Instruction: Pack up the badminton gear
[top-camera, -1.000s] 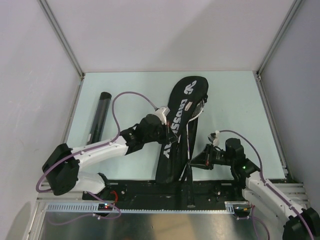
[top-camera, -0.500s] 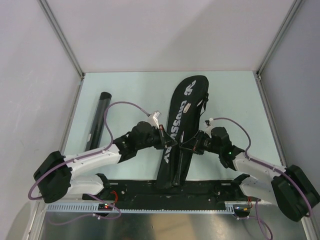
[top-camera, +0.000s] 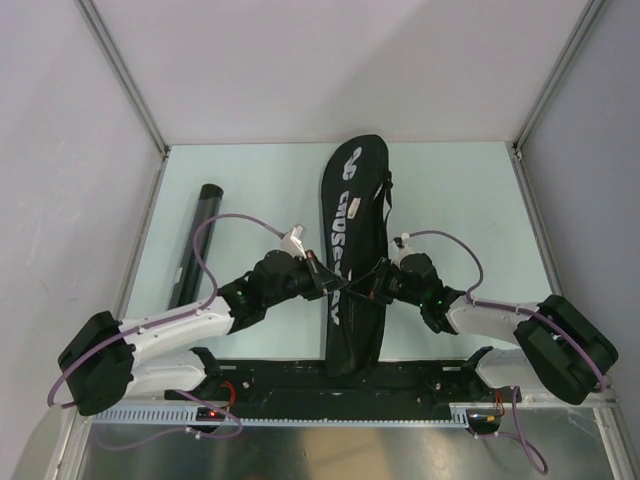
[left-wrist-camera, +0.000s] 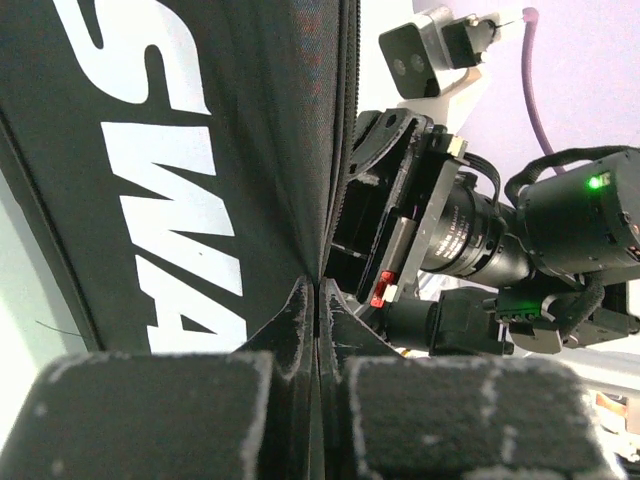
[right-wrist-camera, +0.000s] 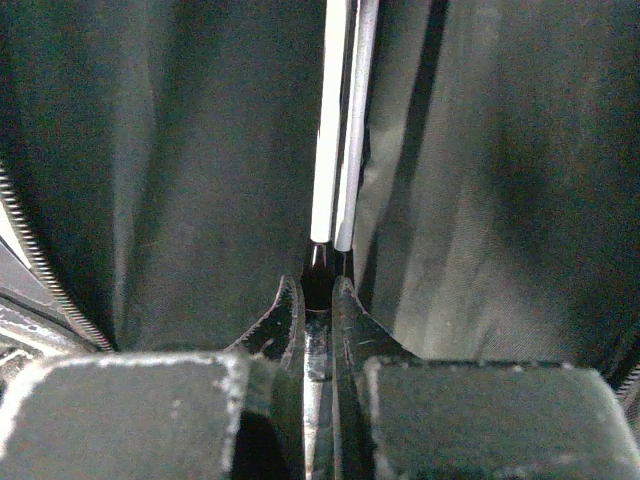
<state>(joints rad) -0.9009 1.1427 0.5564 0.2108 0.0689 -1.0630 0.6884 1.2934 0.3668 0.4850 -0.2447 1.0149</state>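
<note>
Pinched the bag (top-camera: 352, 200) mid-frame with left end effector (left-wrist-camera: 315, 297) and a racket with right end effector (right-wrist-camera: 318, 290); risked losing thin fabric and snagging racket shafts (right-wrist-camera: 340, 120) inside.

black racket bag (top-camera: 350, 200) lies right of black tube (top-camera: 197, 245).

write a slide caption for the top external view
The left claw and right claw meet at mid-length of the racket bag, one per side; black tube lies to its left.

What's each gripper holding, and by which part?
Left gripper pinches the long black CROSSWAY racket bag at its zippered edge. Right gripper seems shut on a racket where its shaft meets the handle.
</note>
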